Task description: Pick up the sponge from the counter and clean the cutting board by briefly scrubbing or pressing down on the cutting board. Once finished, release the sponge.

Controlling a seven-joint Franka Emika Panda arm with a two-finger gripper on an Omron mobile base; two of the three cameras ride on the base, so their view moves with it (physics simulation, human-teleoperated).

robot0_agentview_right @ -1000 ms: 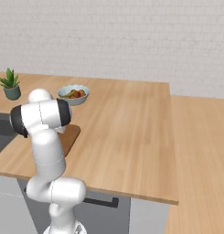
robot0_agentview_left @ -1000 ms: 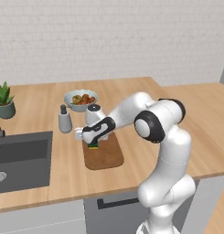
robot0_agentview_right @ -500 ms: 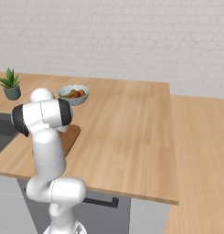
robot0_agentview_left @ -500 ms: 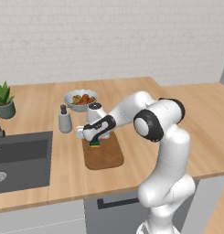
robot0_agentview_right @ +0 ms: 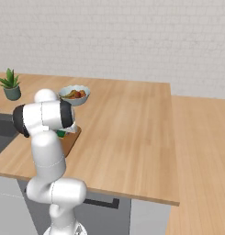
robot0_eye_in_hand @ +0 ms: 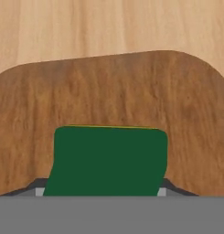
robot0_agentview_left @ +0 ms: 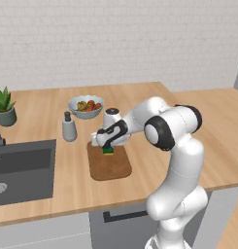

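The green-topped sponge [robot0_agentview_left: 108,151] rests on the far end of the dark-brown cutting board [robot0_agentview_left: 110,166], with my gripper [robot0_agentview_left: 107,146] shut on it from above. In the hand view the sponge [robot0_eye_in_hand: 109,160] shows its dark green top and a thin yellow edge, held between the two fingertips [robot0_eye_in_hand: 38,192] at its sides, over the cutting board [robot0_eye_in_hand: 109,91]. Beyond the board lies the light-wood counter [robot0_eye_in_hand: 86,27]. From the right base view the arm hides most of the cutting board [robot0_agentview_right: 70,140], and a sliver of the sponge [robot0_agentview_right: 61,134] peeks out.
A bowl of fruit [robot0_agentview_left: 85,106] stands just behind the board, and a grey soap bottle [robot0_agentview_left: 68,127] to its left. The dark sink [robot0_agentview_left: 23,170] is set in at the left, with a potted plant [robot0_agentview_left: 4,104] behind it. The counter [robot0_agentview_right: 127,124] stretches wide to the right.
The gripper with the sponge has shifted a little to the right, from the board's far left edge onto its far end. Nothing else has moved.
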